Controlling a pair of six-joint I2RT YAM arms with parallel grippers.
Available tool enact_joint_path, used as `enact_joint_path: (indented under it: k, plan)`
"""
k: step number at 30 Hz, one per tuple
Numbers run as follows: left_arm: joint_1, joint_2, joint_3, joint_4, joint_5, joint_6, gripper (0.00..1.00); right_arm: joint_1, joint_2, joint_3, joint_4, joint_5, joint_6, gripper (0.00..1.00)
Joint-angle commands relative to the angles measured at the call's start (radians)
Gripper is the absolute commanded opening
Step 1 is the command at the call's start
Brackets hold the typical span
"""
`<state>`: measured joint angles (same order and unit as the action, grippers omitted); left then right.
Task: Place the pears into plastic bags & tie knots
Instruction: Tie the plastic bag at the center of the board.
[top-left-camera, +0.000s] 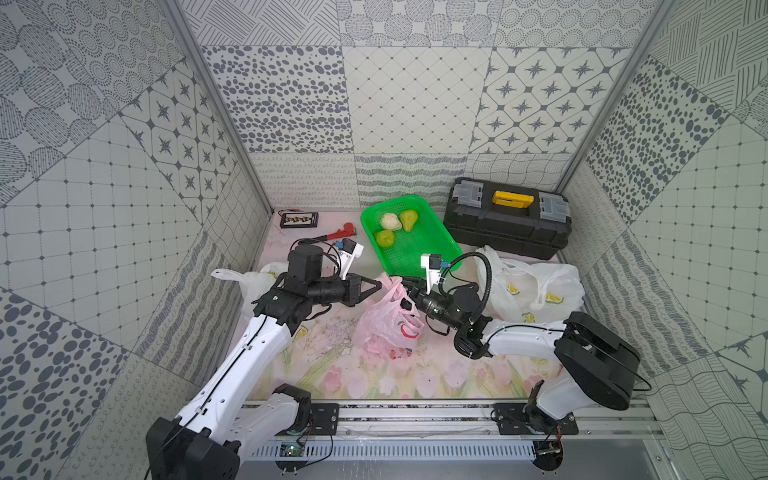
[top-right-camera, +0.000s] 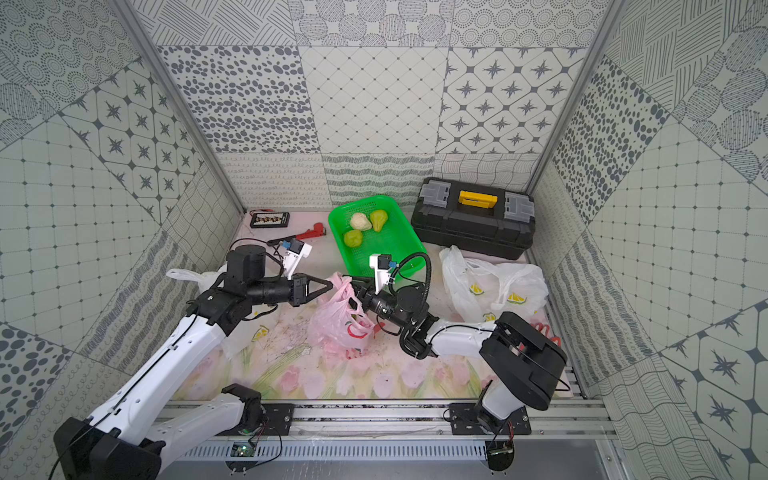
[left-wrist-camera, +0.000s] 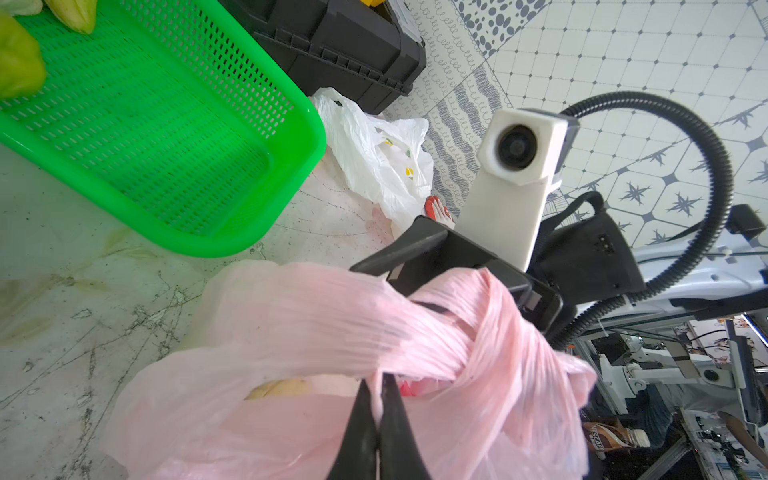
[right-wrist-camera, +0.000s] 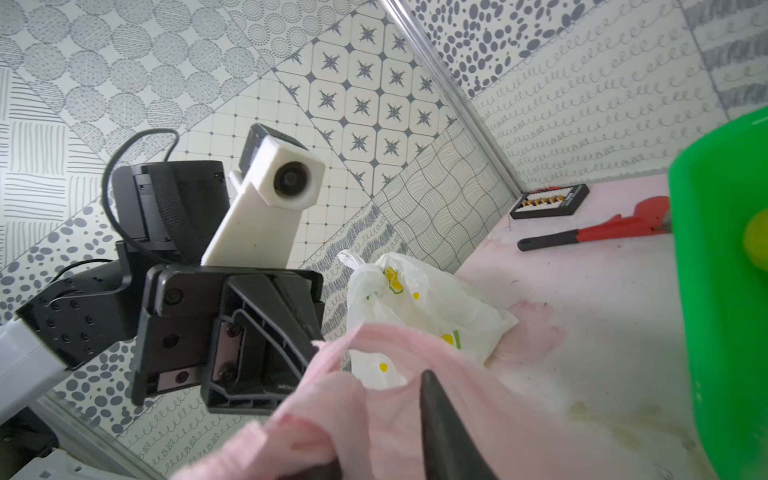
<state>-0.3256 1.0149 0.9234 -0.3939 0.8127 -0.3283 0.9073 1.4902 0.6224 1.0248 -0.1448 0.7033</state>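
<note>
A pink plastic bag (top-left-camera: 384, 320) (top-right-camera: 336, 320) stands mid-table with its handles twisted together at the top. My left gripper (top-left-camera: 380, 286) (left-wrist-camera: 377, 386) is shut on a strand of a pink handle. My right gripper (top-left-camera: 406, 291) (right-wrist-camera: 374, 419) faces it from the other side, jaws apart. Pink film drapes over one finger and the other finger (right-wrist-camera: 440, 415) shows bare. A yellowish pear (left-wrist-camera: 278, 388) shows through the pink film. Three pears (top-left-camera: 390, 221) (top-right-camera: 353, 238) lie in the green basket (top-left-camera: 436, 249). White lemon-print bags sit at right (top-left-camera: 532, 286) and left (top-left-camera: 253, 282).
A black toolbox (top-left-camera: 507, 224) with a yellow handle stands at the back right, beside the basket. A red wrench (top-left-camera: 336, 233) and a small black abacus-like tray (top-left-camera: 298, 219) lie at the back left. Patterned walls close in three sides.
</note>
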Motion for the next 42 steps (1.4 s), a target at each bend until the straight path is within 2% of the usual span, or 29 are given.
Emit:
enact_joint_path:
  k: [1, 7, 12, 15, 18, 24, 28, 32, 38, 40, 42]
  plan:
    - [0.017, -0.015, 0.016, -0.045, -0.051, 0.044, 0.00, -0.005, -0.144, -0.034, -0.200, 0.086, -0.005, 0.41]
    - [0.028, -0.013, 0.044, -0.102, -0.111, 0.040, 0.00, 0.001, -0.435, 0.018, -0.828, 0.168, 0.024, 0.46]
    - [0.034, 0.019, 0.073, -0.132, -0.144, 0.029, 0.00, 0.001, -0.568, 0.125, -1.220, 0.095, 0.094, 0.49]
    - [0.034, 0.033, 0.080, -0.134, -0.162, 0.028, 0.00, 0.002, -0.575, 0.219, -1.349, 0.019, 0.089, 0.55]
    - [0.034, 0.044, 0.081, -0.120, -0.154, 0.020, 0.00, 0.019, -0.517, 0.332, -1.426, -0.033, 0.060, 0.57]
    - [0.034, 0.042, 0.081, -0.109, -0.138, 0.014, 0.00, 0.076, -0.352, 0.493, -1.482, 0.010, -0.002, 0.59]
    - [0.034, 0.031, 0.080, -0.108, -0.130, 0.014, 0.00, 0.080, -0.292, 0.514, -1.424, -0.012, -0.008, 0.51]
    - [0.035, 0.029, 0.076, -0.102, -0.112, 0.010, 0.00, 0.085, -0.262, 0.533, -1.393, 0.020, -0.004, 0.38]
    - [0.034, 0.009, 0.070, -0.094, -0.112, 0.002, 0.00, 0.085, -0.236, 0.567, -1.420, 0.079, 0.007, 0.30]
    - [0.035, 0.004, 0.085, -0.135, -0.168, 0.010, 0.00, 0.084, -0.230, 0.585, -1.485, 0.128, -0.023, 0.19]
    - [0.041, -0.003, 0.109, -0.200, -0.223, 0.033, 0.00, 0.072, -0.245, 0.576, -1.578, 0.227, -0.046, 0.04]
